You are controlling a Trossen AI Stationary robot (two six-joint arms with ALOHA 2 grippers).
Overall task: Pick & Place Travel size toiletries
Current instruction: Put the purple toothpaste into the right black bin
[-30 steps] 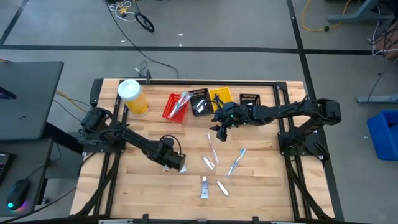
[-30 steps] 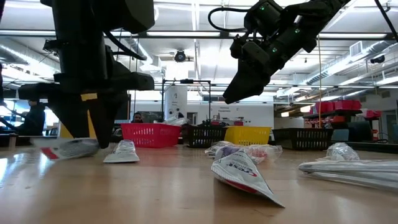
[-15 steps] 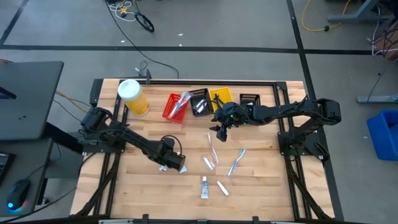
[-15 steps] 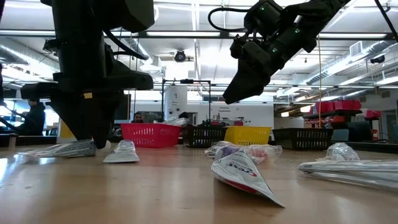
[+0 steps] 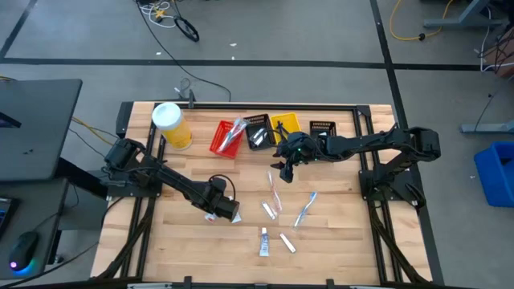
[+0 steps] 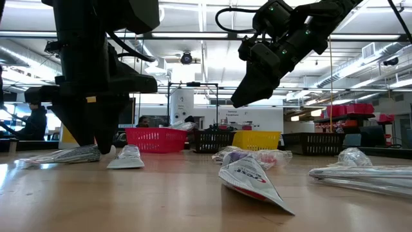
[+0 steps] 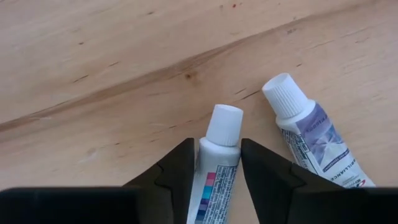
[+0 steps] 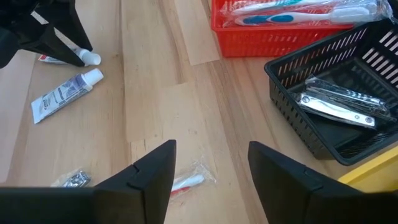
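- Step in hand: the left gripper (image 7: 216, 163) is down at the surface (image 5: 193, 253), its jaws straddling a tube (image 7: 214, 163). They stand close on both sides, but whether they press it I cannot tell.
- A second tube (image 7: 314, 140) lies just beside the first, not touching.
- Next move, as judged: close on the straddled tube, lift, and carry it to the bins (image 5: 265, 132) at the far edge.
- The right gripper (image 8: 211, 174) hangs open above the surface near the bins, holding nothing.
- Surface: pale wood planks; toothbrushes (image 5: 303, 210) and more tubes (image 5: 263, 241) lie scattered mid-surface; a yellow canister (image 5: 171, 125) stands at the far left.
- Room: an open workshop with ceiling lights; a person (image 6: 33, 119) sits far behind.
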